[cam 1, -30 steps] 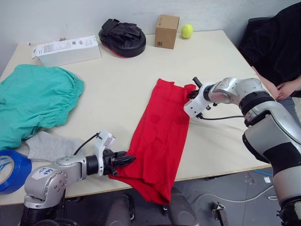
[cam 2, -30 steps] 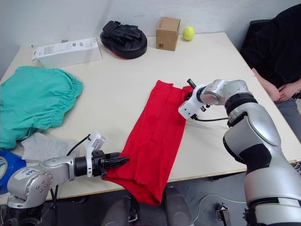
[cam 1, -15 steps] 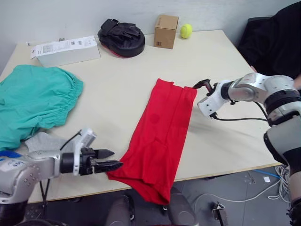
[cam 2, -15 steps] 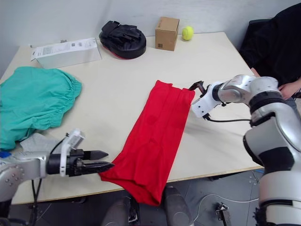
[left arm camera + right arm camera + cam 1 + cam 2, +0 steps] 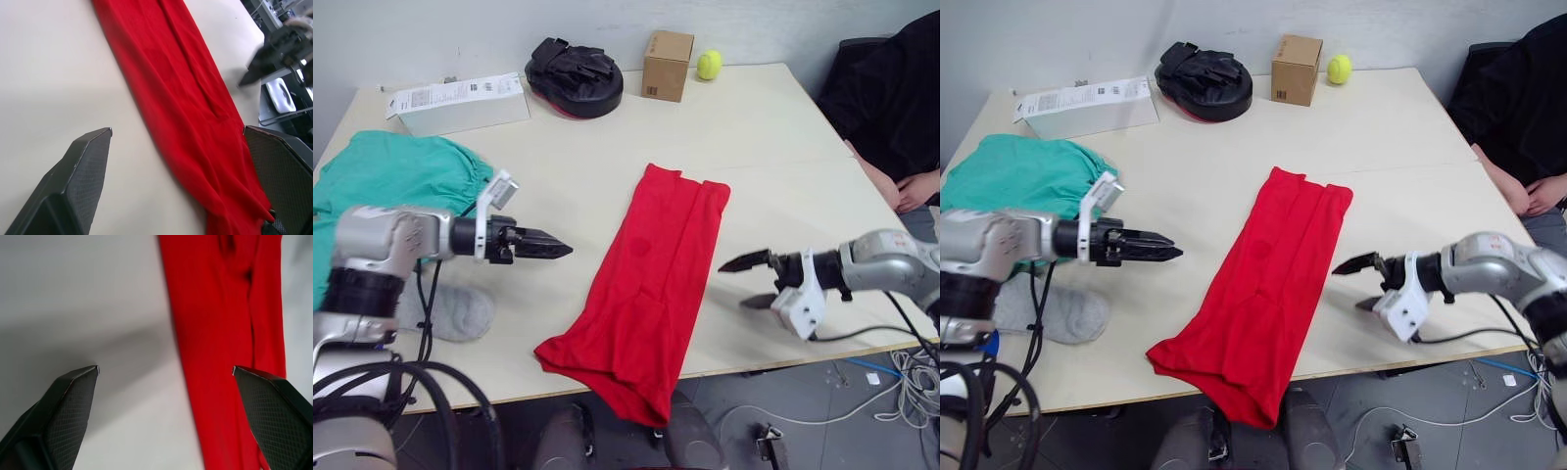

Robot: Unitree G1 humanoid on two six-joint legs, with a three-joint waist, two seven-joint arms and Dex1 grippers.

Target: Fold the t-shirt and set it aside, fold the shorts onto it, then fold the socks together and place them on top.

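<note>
Arms level, jaws spread, flanking t-shirt

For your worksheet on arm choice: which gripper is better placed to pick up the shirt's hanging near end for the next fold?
Right, probably: the right gripper hovers open beside the t-shirt, nearer its overhanging end.

A lab or test room is suggested: a plain pale counter is set against a bare grey wall, cables are seen trailing over the grey floor, and odd test props are scattered at the far edge: a cardboard box, a tennis ball, a white carton.
</note>
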